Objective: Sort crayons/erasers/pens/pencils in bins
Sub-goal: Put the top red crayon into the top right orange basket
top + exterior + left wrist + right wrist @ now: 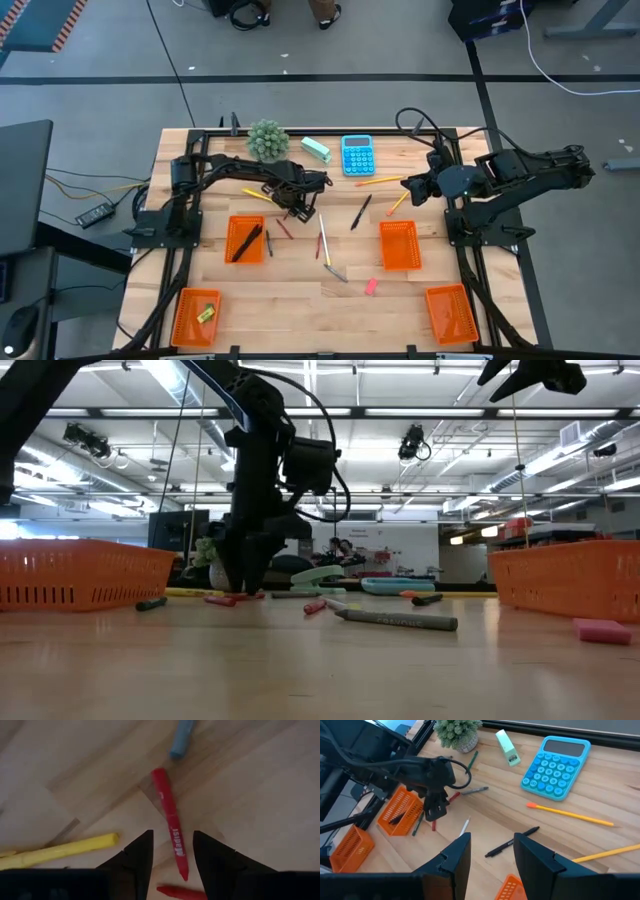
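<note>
Two fingers of our left claw (170, 857) straddle a red crayon (170, 822) lying mid-counter (290, 300), parted, nothing gripped; we should close squarely on its middle; a second crayon (180, 892) and a yellow stick (60, 851) lie close; right claw (412, 188) waits open near the calculator (357, 155).

Setting: robotics lab or industrial test hall. Evidence: grey floor (330, 50) crossed by cables (560, 70) and marked with tape; rows of ceiling strip lights (420, 410); cameras (415, 442) hung overhead; wooden table (300, 300) framed by two dark arm mounts.
</note>
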{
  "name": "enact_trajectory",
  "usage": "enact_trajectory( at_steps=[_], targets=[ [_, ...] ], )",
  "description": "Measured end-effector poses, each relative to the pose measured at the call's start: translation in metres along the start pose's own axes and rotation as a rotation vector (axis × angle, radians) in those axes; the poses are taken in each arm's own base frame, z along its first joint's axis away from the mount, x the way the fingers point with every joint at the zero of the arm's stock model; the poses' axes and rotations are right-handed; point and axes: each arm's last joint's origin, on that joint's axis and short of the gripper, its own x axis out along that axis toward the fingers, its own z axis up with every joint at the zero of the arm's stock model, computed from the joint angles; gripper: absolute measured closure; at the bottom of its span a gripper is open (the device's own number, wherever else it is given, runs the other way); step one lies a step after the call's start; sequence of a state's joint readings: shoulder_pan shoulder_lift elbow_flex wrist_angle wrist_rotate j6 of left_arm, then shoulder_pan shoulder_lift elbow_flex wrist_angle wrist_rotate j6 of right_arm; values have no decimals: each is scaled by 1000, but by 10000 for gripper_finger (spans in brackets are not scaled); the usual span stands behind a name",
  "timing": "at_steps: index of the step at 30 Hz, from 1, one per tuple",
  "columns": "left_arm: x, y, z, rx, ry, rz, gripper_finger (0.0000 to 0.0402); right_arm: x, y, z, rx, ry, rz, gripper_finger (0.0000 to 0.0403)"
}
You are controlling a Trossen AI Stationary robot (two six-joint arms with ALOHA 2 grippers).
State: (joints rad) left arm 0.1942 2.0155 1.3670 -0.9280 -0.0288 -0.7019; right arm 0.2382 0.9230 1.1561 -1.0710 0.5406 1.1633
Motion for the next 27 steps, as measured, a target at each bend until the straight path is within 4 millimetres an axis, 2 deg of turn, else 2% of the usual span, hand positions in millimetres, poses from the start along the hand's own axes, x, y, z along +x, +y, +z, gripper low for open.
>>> enact_trajectory(
  at_steps=[12, 27],
  targets=[
    [10, -6, 2, 9, -7, -2, 289, 0, 0, -1, 0, 14, 5, 248],
    [12, -3, 5, 57, -9, -2, 331, 0, 0, -1, 3, 17, 6, 248]
  ],
)
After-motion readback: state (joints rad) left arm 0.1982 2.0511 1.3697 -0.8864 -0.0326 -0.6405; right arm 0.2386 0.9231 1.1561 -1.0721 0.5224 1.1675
